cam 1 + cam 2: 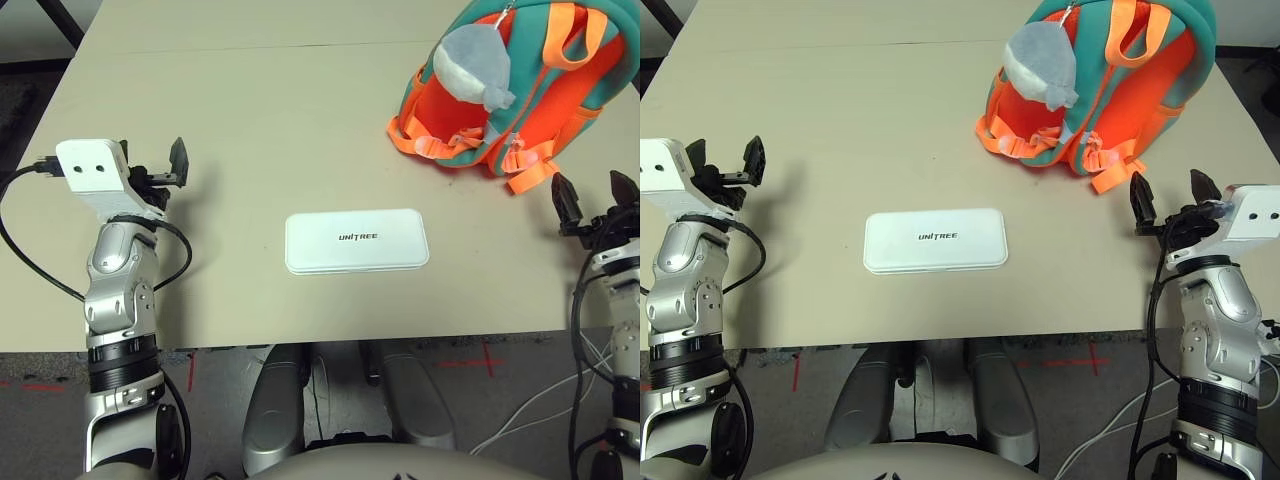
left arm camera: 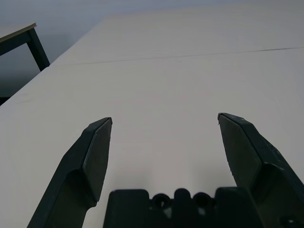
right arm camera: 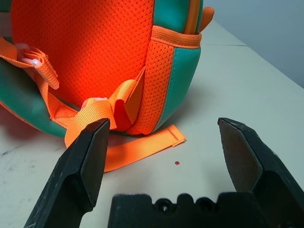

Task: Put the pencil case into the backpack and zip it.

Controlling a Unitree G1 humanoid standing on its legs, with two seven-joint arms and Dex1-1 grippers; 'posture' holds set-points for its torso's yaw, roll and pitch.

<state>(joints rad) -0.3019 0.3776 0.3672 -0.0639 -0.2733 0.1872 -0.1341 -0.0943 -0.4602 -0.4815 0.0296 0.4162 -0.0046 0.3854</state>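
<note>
Looking through the left eye view, we find the white pencil case [image 1: 356, 240] lying flat on the pale table [image 1: 240, 120], its long side roughly along the near edge and its dark "UNITREE" lettering facing up. Taking that case as our clock's centre, we see the teal and orange backpack [image 1: 535, 95] between one and two o'clock, well apart from it, with the grey plush charm [image 1: 472, 62] at about ten o'clock on the bag's visible face and orange straps [image 1: 527, 165] trailing onto the tabletop. Our left gripper [image 1: 152, 150] is at about ten o'clock from the case, above the table and well clear of it. Moving to the right eye view, we place our right gripper [image 1: 1169, 177] between two and three o'clock from the case, near the backpack's loose strap end. In the left wrist view, we see the left gripper's fingers [image 2: 97, 156] spread wide, with nothing but space between them and bare tabletop beyond. In the right wrist view, our right gripper's fingers [image 3: 92, 161] are also wide apart and holding nothing; beyond them we see the bag's orange mesh, a flat strap end on the table and a small red speck [image 3: 177, 163].
</note>
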